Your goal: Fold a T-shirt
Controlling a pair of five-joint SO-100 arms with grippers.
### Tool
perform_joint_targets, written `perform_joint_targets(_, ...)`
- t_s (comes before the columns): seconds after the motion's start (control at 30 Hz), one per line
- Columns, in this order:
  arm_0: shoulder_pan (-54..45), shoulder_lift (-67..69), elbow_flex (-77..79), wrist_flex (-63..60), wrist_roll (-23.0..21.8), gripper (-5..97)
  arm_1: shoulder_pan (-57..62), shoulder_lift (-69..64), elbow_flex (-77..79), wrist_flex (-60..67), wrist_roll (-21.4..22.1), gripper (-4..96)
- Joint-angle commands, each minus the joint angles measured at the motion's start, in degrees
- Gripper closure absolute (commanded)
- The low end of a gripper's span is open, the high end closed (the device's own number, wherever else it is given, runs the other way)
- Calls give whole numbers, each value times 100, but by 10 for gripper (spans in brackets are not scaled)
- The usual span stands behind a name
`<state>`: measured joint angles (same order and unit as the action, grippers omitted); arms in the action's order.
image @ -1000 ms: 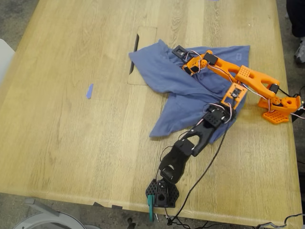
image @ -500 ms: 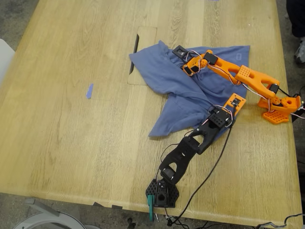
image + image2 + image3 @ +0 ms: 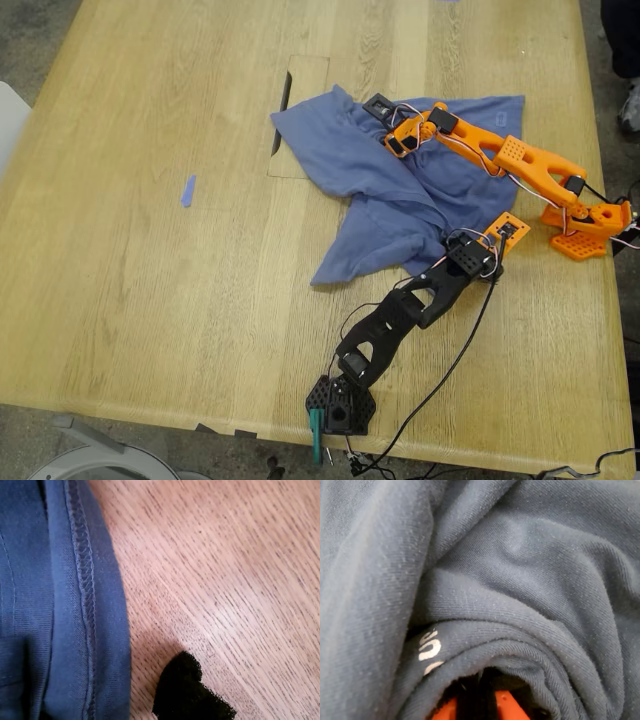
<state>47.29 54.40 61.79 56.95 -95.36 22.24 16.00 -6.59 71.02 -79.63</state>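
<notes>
The slate-blue T-shirt [image 3: 350, 160] lies crumpled on the wooden table [image 3: 150, 280], right of centre in the exterior view. My second gripper [image 3: 393, 128], on the orange arm, is at the shirt's far edge. In the second wrist view, bunched cloth [image 3: 520, 555] with white text [image 3: 430, 647] is folded over its orange jaws, which are shut on it. My first gripper [image 3: 505, 232], on the black arm, sits over bare wood just off the shirt's right edge. The first wrist view shows one black fingertip [image 3: 192, 690] beside the shirt's stitched hem [image 3: 85, 605]. Its other jaw is hidden.
A small blue tape strip [image 3: 188, 190] lies on the exterior view's left. A rectangular cutout panel [image 3: 305, 90] lies partly under the shirt. The orange base [image 3: 585, 225] stands at the right edge, the black base [image 3: 340, 405] at the near edge with cables. A person's shoe [image 3: 630, 105] shows at far right.
My first gripper has moved off the shirt toward the near right, onto bare wood. The shirt's lower right part has shifted slightly. The orange arm has barely moved.
</notes>
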Motion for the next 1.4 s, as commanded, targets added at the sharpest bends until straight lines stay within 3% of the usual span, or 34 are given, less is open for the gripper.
perform_joint_targets(0.0,-255,132,-378,18,-88,345,0,457,-79,44,26,914)
perform_joint_targets(0.37,-431,-1011,-1081,167,-9,423,9,738,-79,264,26,914)
perform_joint_targets(0.93,-958,-1872,-1556,-422,53,791,62,844,-79,334,35,914)
perform_joint_targets(1.07,-976,-2065,-1819,-422,26,917,62,844,-79,316,35,914)
perform_joint_targets(1.37,-1178,-1819,-1978,62,18,918,105,1020,-79,519,26,914)
